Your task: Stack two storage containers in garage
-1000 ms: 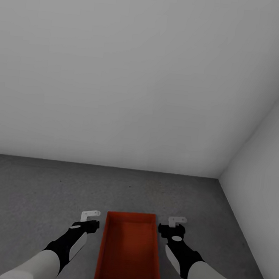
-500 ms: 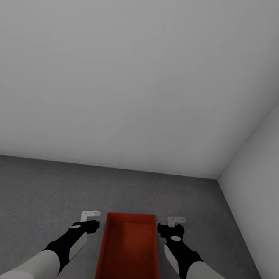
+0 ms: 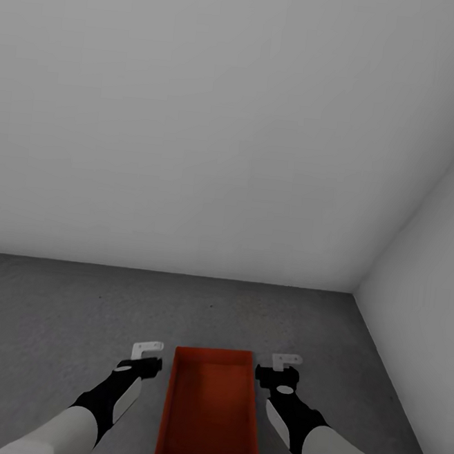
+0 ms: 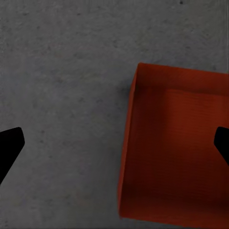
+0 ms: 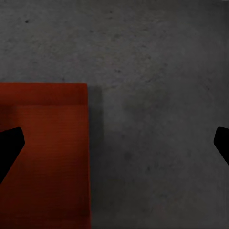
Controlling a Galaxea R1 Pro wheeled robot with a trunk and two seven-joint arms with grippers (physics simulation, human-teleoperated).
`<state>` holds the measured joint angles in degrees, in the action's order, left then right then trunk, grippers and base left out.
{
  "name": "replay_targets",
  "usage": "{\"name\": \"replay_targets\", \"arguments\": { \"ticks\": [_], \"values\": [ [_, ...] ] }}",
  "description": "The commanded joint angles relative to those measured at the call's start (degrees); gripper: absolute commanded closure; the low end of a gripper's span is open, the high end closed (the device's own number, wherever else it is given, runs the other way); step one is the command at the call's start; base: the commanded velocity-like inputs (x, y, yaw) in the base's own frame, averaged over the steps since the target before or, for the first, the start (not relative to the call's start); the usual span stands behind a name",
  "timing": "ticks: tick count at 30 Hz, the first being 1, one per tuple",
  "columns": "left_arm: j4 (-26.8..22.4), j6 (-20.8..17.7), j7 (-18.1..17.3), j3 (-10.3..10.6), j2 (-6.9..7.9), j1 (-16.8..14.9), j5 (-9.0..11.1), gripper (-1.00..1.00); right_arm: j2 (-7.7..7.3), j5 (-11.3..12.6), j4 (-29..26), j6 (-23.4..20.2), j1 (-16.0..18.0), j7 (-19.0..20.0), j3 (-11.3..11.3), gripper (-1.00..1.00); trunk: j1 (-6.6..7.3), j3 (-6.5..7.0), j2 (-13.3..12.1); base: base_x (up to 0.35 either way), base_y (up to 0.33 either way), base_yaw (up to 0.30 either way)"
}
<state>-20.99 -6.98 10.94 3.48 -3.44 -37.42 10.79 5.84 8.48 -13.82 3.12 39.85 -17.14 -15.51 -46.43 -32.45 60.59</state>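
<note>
The orange-red rectangular topless storage container (image 3: 212,406) sits flat on the dark grey speckled concrete floor (image 3: 52,307) of the garage, near the corner where two plain pale grey walls (image 3: 196,113) meet. Over the last second it has barely shifted in the head view, and both arms have stayed almost where they were, the right one easing slightly inward.

The left gripper (image 3: 147,350) hangs just beside the bin's left wall, the right gripper (image 3: 287,361) just beside its right wall. Both have their fingers spread wide and empty; in each wrist view one dark fingertip lies over the bin's ribbed interior (image 4: 176,152) and the other over bare concrete, so each straddles a wall without gripping it.

Judging from this, the first container looks set down and released. A second container remains to be stacked on it.
</note>
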Motion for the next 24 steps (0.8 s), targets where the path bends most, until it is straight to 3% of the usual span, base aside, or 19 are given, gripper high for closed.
{"name": "replay_targets", "arguments": {
  "ticks": [1, 7, 24],
  "values": [
    [-0.4, 0.0, 0.4, 0.4, -0.01, 0.0, 0.5, -1.00, 0.03, 0.6, 0.8, 1.3, 0.0, -0.2, -0.5, -1.00, 0.00, -0.05, 0.0, 0.000, 0.000, 0.000],
    [0.2, 0.1, 0.4, 0.4, 0.03, 0.0, 0.5, -1.00, 0.10, 0.3, 2.7, 1.4, 0.0, -0.1, -0.6, -1.00, 0.00, -0.05, 0.0, -0.107, 0.052, 0.000],
    [0.5, 0.0, 0.4, 0.4, 0.17, 0.0, 0.6, -1.00, 0.16, 0.3, 3.7, 1.2, 0.0, 0.0, -0.6, -1.00, 0.00, -0.05, 0.0, -0.287, 0.151, 0.000]
  ]
}}
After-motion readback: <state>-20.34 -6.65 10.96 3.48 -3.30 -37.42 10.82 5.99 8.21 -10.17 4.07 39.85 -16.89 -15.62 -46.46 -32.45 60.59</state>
